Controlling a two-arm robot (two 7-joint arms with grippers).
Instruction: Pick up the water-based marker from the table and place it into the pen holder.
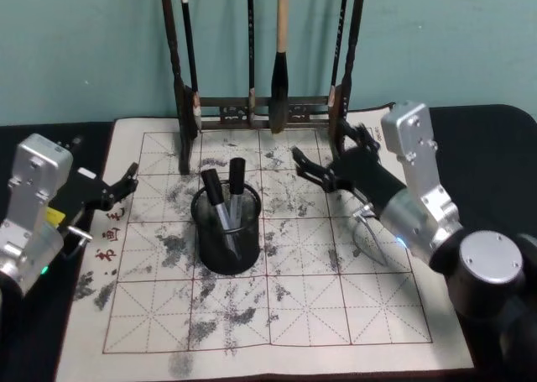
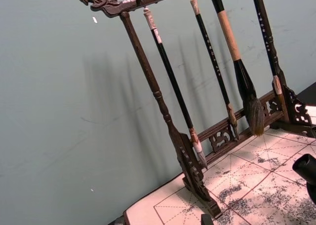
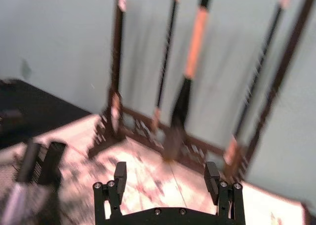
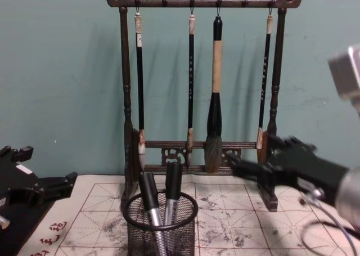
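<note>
- Black wire-mesh pen holder [image 1: 226, 235], open lattice weave
- Two markers [image 1: 221, 204] inside: black caps, silver-grey barrels
- Cream mat [image 1: 277, 315] with thin red grid and diagonals, grey-black ink smudges, red characters at 9 o'clock
- Black table [image 1: 495, 147]
- Dark brown carved brush rack [image 4: 191, 149], dragon-head ends
- Hanging brushes black; one [image 4: 214, 98] with tan midsection
- Teal wall [image 4: 56, 70]
- Silver arms, black grippers [image 1: 315, 170]

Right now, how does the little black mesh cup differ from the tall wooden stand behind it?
The pen holder is short, round, black wire mesh; the brush rack is tall, dark carved wood. The pen holder stands mid-mat with two markers poking up from it; the brush rack stands at the mat's far edge with four brushes hanging tips down. Both keep writing tools, and neither is touched by a gripper.
</note>
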